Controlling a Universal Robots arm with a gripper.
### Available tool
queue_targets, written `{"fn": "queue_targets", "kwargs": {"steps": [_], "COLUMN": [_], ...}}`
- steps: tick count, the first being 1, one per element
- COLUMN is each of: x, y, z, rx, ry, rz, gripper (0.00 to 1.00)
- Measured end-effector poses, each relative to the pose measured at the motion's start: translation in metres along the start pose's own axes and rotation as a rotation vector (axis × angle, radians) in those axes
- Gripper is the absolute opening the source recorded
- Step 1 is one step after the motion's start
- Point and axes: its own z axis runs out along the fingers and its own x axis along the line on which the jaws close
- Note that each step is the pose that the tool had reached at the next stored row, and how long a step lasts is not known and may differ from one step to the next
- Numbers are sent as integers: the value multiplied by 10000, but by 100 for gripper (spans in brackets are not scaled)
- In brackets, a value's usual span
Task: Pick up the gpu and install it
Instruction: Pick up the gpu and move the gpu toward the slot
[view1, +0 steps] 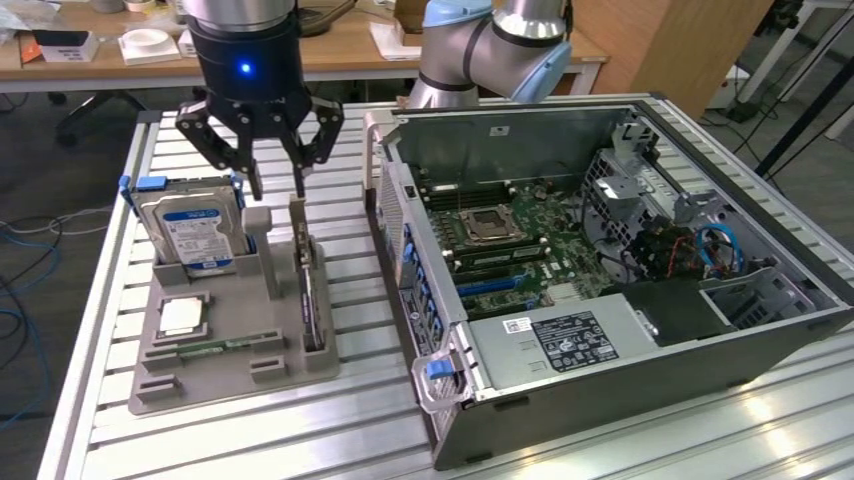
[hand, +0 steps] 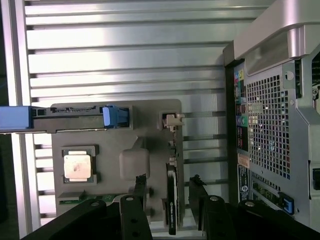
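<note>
The gpu (view1: 307, 280) is a thin card standing on edge in a slot of the grey holder tray (view1: 220, 375), at the exterior view's left of the open computer case (view1: 601, 250). My gripper (view1: 276, 182) hangs just above the card's far end, open and holding nothing. In the wrist view the gpu (hand: 171, 200) runs between the two black fingers (hand: 141, 184), one on each side and clear of it. Its metal bracket end (hand: 171, 120) points toward me. Inside the case the green motherboard (view1: 521, 240) lies exposed.
The tray (hand: 145, 115) also holds an upright hard drive with a blue-white label (view1: 194, 230) close beside the gripper, a square processor (view1: 180, 317) and a narrow memory stick (view1: 214, 347). The case wall (hand: 270, 115) stands close to the tray. Desks lie beyond the slatted table.
</note>
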Motion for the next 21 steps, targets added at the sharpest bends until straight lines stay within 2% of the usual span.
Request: {"fn": "queue_targets", "kwargs": {"steps": [21], "x": [-25], "y": [-68], "z": [70], "rx": [1], "ry": [1], "rz": [1], "gripper": [47]}}
